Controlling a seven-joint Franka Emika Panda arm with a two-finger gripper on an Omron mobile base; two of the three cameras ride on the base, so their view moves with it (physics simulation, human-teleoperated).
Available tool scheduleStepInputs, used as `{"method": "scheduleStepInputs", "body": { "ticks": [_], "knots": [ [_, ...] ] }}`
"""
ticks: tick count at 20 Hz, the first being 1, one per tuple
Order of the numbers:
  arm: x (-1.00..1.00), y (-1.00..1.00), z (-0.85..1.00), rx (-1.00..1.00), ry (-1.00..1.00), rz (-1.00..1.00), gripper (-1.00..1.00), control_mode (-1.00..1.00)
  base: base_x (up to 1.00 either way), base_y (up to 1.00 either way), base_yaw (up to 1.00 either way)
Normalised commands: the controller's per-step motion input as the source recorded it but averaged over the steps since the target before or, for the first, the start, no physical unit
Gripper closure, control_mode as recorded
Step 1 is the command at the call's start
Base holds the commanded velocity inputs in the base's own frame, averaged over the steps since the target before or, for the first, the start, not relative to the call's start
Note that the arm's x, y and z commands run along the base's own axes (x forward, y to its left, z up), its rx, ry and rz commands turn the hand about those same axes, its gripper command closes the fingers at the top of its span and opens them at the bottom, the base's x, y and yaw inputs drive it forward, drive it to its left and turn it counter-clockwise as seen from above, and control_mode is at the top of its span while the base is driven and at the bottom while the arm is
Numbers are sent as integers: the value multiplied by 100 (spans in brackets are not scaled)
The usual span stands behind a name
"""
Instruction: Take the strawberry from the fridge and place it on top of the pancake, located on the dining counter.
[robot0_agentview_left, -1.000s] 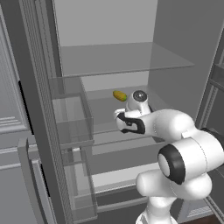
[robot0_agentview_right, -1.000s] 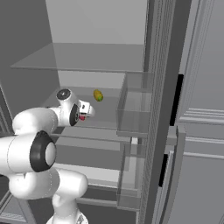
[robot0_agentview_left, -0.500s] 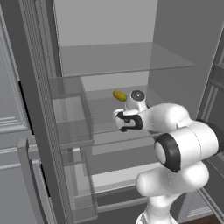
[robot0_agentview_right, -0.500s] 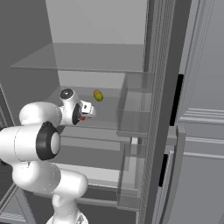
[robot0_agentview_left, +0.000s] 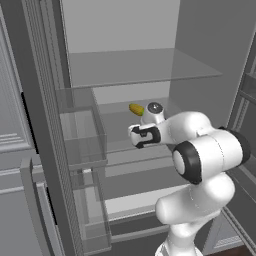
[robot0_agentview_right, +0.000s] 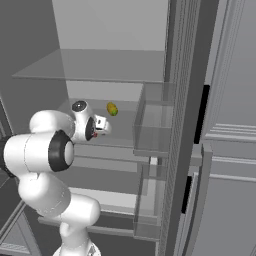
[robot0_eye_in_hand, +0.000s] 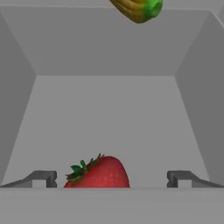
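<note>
The fridge (robot0_agentview_left: 120, 30) stands open, showing a pale interior with glass shelves. On the middle shelf lies the strawberry (robot0_eye_in_hand: 98, 173), small and red with green leaves. My gripper (robot0_eye_in_hand: 111, 179) is open, and the berry sits between its two fingertips, nearer the left one. From the base, my gripper (robot0_agentview_left: 139, 137) hangs low over that shelf, its hand also visible from the right side (robot0_agentview_right: 99, 127). The pancake and the dining counter are out of view.
A small yellow-green item (robot0_agentview_left: 136, 109) lies on the same shelf just beyond the hand (robot0_eye_in_hand: 138, 8). Clear door bins (robot0_agentview_left: 80, 125) jut out on the left door and on the right door (robot0_agentview_right: 152, 120). A glass shelf (robot0_agentview_left: 140, 67) spans overhead.
The arm's elbow and upper links have risen higher in both base views. The hand stays almost in place over the shelf, jaws still open.
</note>
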Motion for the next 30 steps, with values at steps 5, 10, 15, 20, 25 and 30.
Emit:
{"method": "scheduleStepInputs", "body": {
  "ticks": [5,10,15,20,25,30],
  "knots": [
    [14,1,-15,0,1,0,-100,-100,0,0,0],
    [8,2,-10,0,0,0,100,-100,0,0,0],
    [-46,0,7,0,-7,0,100,-100,0,0,0],
    [-98,0,51,5,-4,0,100,-100,0,0,0],
    [-98,-4,75,12,0,0,100,-100,0,0,0],
    [-97,-8,70,7,0,0,100,-100,0,0,0]
  ]
}}
